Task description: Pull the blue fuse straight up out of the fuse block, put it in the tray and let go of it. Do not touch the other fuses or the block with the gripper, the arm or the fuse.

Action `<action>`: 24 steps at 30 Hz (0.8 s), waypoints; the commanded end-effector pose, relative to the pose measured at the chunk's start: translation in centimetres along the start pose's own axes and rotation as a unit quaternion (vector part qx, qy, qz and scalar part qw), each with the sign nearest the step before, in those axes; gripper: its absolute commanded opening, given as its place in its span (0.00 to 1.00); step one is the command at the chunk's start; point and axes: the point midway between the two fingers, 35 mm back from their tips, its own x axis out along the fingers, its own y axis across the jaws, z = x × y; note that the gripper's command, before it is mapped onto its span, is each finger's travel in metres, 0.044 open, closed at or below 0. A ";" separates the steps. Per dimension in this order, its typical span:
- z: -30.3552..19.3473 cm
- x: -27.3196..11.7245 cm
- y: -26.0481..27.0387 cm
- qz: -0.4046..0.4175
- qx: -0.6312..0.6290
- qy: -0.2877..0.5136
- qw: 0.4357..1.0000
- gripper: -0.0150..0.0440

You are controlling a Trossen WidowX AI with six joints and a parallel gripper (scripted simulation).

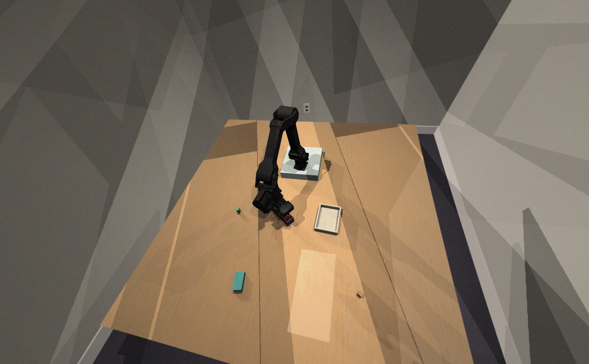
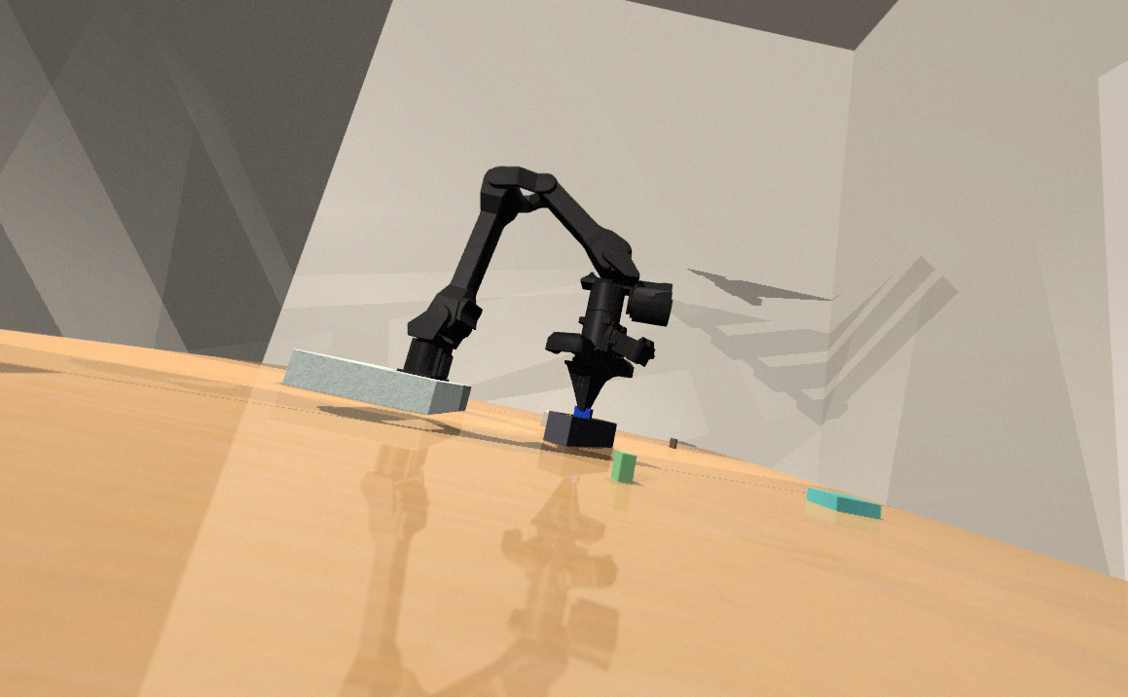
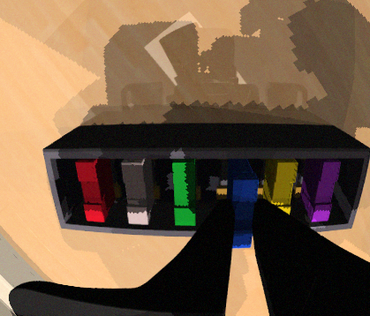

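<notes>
Grey walls slashed with shadow close in around a broad wooden desk (image 1: 206,253), and everything that matters sits near its middle. From a pale base slab (image 1: 315,163) the black arm (image 1: 269,153) arches up and folds straight down over the block (image 2: 581,429).

Beside the block, apart from it, lies the tray (image 1: 328,218), open and shallow. A teal slab (image 1: 238,281), a green cube (image 1: 238,210) and a small brown bit (image 1: 359,295) lie well away from the work and seem unlikely to interfere.

Six fuses stand in a row in the block: red (image 3: 93,191), white (image 3: 137,192), green (image 3: 184,193), blue (image 3: 242,201), yellow (image 3: 281,185) and purple (image 3: 322,190). The pincer (image 3: 242,224) is clenched on the blue fuse, which stands higher than its neighbours and appears partly drawn from its slot, though its lower end looks still within the block.

The risks, as I judge them, start with the lift. Any sideways drift before the fuse is fully out would drag it against the block's wall or into green or yellow, which stand just beside it. The black fingers flare wide above the tips, so a tilt of the wrist could brush those same neighbours. The grip is on a narrow part, so a jerk could let the fuse slip and drop back onto the block. Heading for the tray too low could clip the block's rim or the tray's edge.
</notes>
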 end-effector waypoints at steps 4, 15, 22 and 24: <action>0.1 -0.5 0.1 0.002 0.001 -0.001 1.000 0.25; 0.1 -1.0 0.1 0.002 0.001 -0.001 1.000 0.25; 0.1 -1.4 0.1 0.002 0.001 -0.001 1.000 0.25; 0.1 -1.5 0.1 0.003 0.001 -0.001 1.000 0.25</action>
